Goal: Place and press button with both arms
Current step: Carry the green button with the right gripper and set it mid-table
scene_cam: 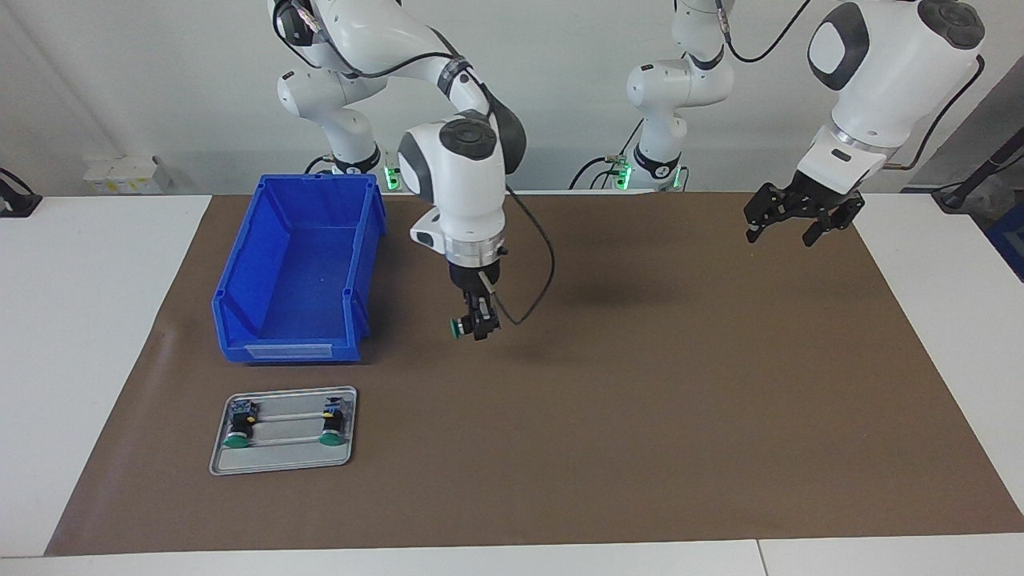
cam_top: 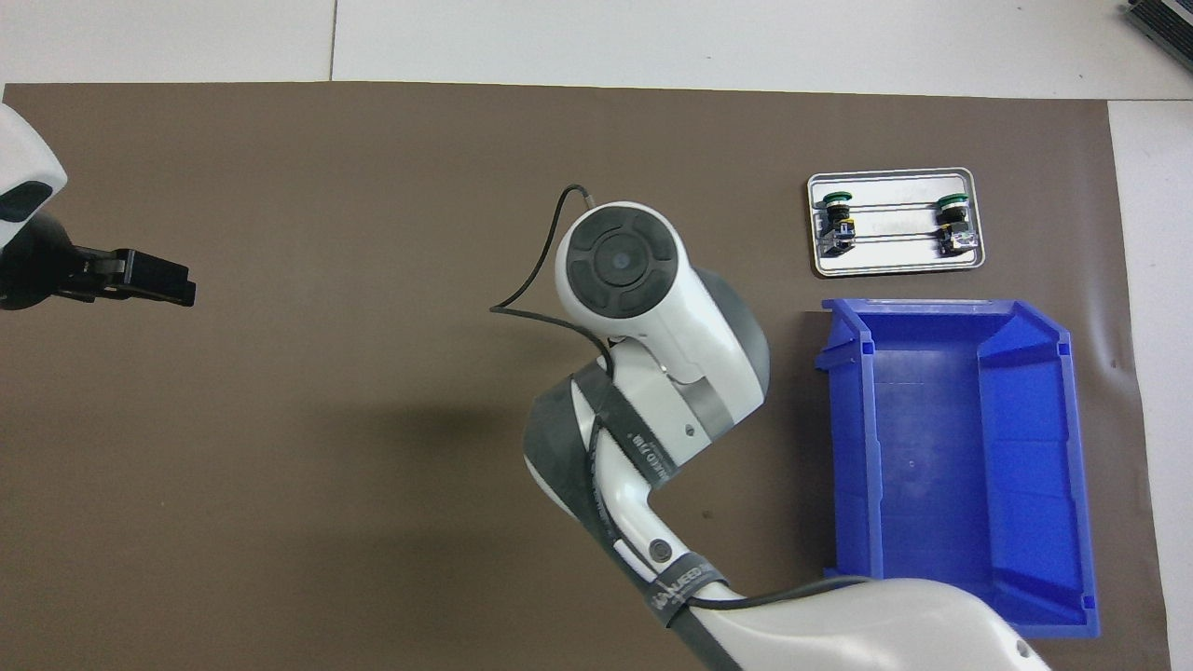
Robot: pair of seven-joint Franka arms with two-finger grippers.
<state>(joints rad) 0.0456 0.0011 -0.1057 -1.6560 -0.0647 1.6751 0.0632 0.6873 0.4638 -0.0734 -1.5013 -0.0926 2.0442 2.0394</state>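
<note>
Two spare buttons lie in the tray [scene_cam: 282,432]. Your right gripper [scene_cam: 478,322] pinches the button [scene_cam: 456,326] above the mat [scene_cam: 640,384], seemingly sideways; lower it gently upright. Left gripper [scene_cam: 800,220] waits, fingers spread.

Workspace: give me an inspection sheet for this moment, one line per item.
Surface: brown mat on white table.
Job's things: button held by right gripper above the mat; two more on tray.
Clutter: blue bin, nothing seen in it.
Grippers: right shut on button; left gripper open, waiting over the mat's edge.
Cables: black cable looping by right wrist.
Surroundings: white wall, other robot arms behind the table.
</note>
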